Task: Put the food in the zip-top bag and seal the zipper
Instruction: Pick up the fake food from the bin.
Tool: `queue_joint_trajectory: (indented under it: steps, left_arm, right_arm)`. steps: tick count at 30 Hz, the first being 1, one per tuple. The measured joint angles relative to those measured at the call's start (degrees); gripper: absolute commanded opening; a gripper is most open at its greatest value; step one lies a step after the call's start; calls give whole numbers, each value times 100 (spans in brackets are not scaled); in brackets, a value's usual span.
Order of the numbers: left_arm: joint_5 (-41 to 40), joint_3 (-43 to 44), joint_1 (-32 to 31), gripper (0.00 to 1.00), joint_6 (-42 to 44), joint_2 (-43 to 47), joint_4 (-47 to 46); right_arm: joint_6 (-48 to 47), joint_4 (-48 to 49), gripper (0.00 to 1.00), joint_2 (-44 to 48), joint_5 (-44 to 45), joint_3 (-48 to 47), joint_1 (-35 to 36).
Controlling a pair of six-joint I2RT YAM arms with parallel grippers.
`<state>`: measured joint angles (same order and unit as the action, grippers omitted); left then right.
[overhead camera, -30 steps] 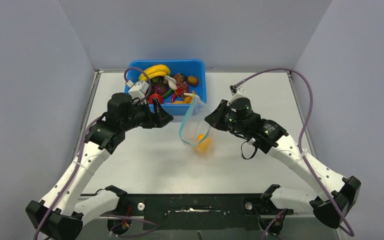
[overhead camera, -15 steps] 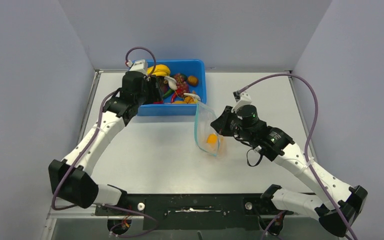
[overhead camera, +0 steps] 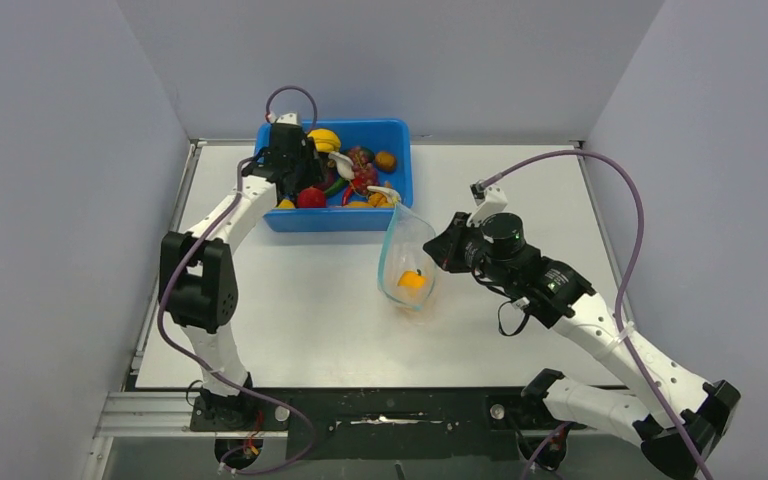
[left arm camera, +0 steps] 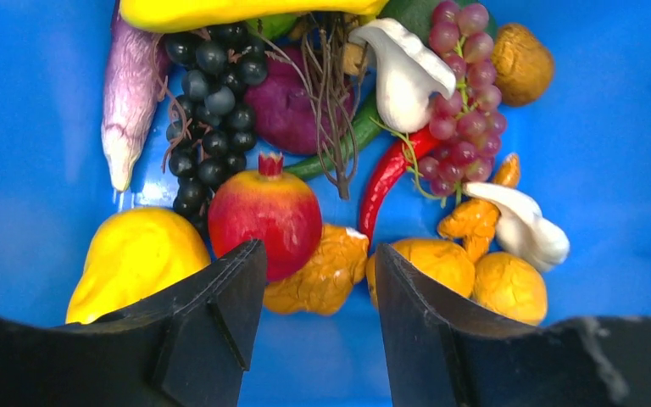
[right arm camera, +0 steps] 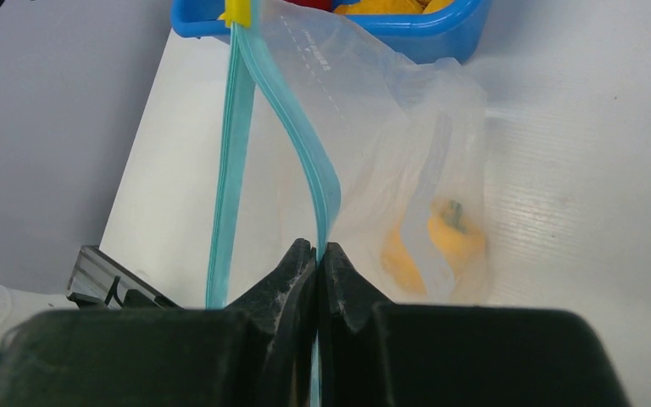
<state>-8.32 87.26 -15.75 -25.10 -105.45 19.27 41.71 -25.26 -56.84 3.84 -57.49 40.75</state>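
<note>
- The left gripper (left arm camera: 318, 254) hangs over the blue tub (overhead camera: 335, 218) at the table's (overhead camera: 290, 300) far edge. Its jaws are partly apart and hold nothing.
- The right gripper (right arm camera: 318, 253) is pinched tight on one side of the bag (right arm camera: 373, 127) at the zipper (right arm camera: 234, 127).
- The bag's mouth gapes open near the table's middle, just in front of the tub's right front corner.
- One orange piece (right arm camera: 432, 242) lies inside the bag.
- The rest of the food (left arm camera: 264, 212) lies in the tub.

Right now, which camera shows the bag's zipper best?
Right wrist: the zipper shows large, its two teal strips parted, one pinched by the right gripper. The top view shows only a thin teal loop. The left wrist view shows none, just the blue tub.
</note>
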Motion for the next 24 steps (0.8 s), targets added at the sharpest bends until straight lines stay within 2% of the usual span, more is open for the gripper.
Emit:
queue_joint_trajectory:
  steps: [9, 21, 24]
  left_arm:
    - [63, 822, 125, 48, -127, -975, -289]
    - [258, 1290, 162, 48, -286, -1919, -404]
    - [262, 1307, 162, 42, -282, -2020, -407]
  right_arm:
    - [-61, 245, 0, -2, -302, 223, -103]
    - [-66, 378, 0, -26, -459, 297, -175]
    - [-66, 398, 0, -81, -494, 297, -179]
